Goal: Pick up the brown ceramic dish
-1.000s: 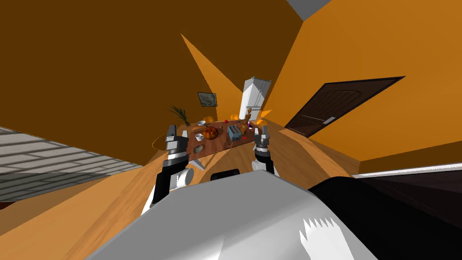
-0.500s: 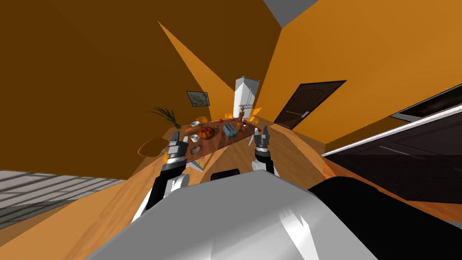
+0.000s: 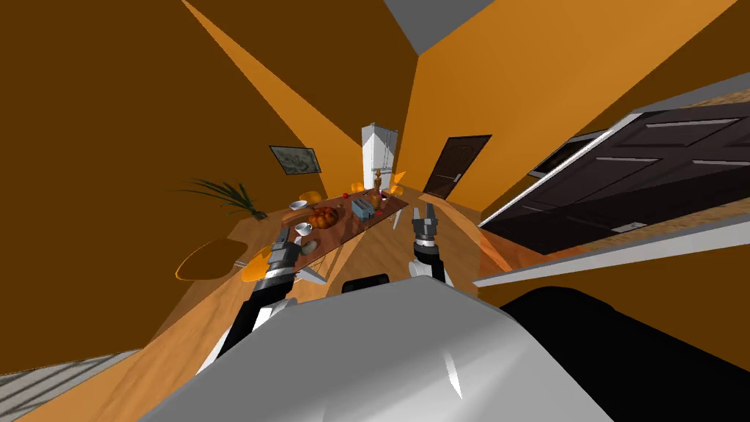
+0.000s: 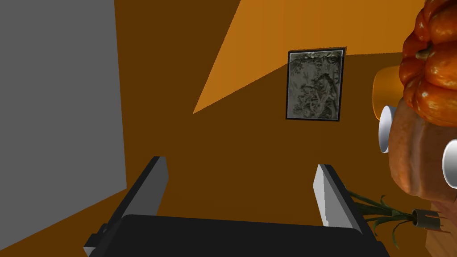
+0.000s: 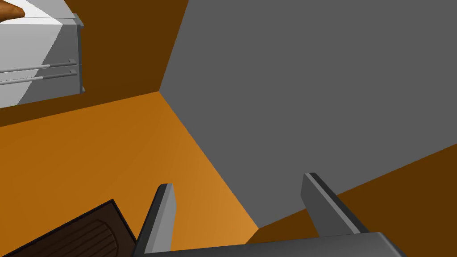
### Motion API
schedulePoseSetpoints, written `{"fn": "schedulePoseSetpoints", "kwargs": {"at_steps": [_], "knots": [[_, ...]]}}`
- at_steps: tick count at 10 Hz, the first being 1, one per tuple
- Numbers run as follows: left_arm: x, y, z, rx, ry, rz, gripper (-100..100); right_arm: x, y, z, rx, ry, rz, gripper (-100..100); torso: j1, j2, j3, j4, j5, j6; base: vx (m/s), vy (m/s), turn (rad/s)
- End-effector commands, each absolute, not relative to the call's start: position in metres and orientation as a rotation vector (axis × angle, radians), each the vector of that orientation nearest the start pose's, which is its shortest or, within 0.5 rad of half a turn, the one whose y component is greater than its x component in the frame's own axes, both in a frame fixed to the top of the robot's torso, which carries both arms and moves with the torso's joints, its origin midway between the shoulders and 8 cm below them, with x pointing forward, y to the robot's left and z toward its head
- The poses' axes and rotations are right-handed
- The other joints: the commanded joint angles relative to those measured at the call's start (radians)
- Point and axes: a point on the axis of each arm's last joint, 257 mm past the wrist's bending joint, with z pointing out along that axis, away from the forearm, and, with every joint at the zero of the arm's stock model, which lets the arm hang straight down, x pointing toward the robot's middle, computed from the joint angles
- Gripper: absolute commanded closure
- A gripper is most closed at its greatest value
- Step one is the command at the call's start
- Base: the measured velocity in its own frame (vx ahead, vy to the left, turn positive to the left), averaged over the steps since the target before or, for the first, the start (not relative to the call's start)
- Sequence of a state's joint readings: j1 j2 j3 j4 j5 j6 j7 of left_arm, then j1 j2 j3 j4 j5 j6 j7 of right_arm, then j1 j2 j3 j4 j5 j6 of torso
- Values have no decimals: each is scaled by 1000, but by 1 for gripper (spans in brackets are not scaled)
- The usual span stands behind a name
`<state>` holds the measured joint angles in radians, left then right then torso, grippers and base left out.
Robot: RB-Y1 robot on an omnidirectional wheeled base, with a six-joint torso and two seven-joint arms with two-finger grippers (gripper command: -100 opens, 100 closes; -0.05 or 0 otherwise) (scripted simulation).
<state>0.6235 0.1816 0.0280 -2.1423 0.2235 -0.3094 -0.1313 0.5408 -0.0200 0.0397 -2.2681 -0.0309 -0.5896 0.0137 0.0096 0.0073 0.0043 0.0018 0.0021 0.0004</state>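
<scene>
While the left gripper (image 4: 241, 165) and right gripper (image 5: 237, 180) are gaping empty, the brown dish (image 4: 408, 156) is sitting at eleven o'clock under a pumpkin (image 4: 430, 67).

Both arms reach forward, side by side, well apart. Left arm (image 3: 253, 311) dark, slants toward far right. Left gripper (image 3: 281, 238) at its end, fingers (image 4: 328, 196) spread wide. Right arm (image 3: 427, 256) more straight, right gripper (image 3: 424, 214) points to far side, its fingers (image 5: 163, 214) also spread wide.
</scene>
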Motion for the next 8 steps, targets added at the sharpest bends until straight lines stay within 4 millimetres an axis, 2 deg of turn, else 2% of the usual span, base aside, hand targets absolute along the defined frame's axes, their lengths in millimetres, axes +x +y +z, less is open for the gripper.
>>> {"fn": "schedulePoseSetpoints", "kwargs": {"at_steps": [1, 3, 4, 7, 8], "knots": [[350, 348, -156, -1045, 1011, -1073, -100, 329, -271, 22, 632, 583, 1344, 0, 0, 0, 0, 0, 0, 0, -102, 83, -518], [331, 370, -199, -1156, 1058, -1014, -100, 329, -271, 22, 632, 583, 1344, 0, 0, -2, -1, 0, 0, 0, -106, 82, -481], [330, 370, -201, -1158, 1060, -1012, -100, 329, -271, 22, 632, 583, 1344, 0, 0, -2, -1, 0, 0, 0, -63, 56, -147], [289, 401, -266, -1330, 1126, -906, -100, 329, -271, 22, 632, 583, 1344, 0, -1, -7, -4, -1, 0, -1, -46, 53, -381], [269, 411, -289, -1392, 1151, -861, -100, 329, -271, 22, 632, 583, 1344, 0, 0, -7, -4, -1, 0, -1, -44, 92, -408]]}}
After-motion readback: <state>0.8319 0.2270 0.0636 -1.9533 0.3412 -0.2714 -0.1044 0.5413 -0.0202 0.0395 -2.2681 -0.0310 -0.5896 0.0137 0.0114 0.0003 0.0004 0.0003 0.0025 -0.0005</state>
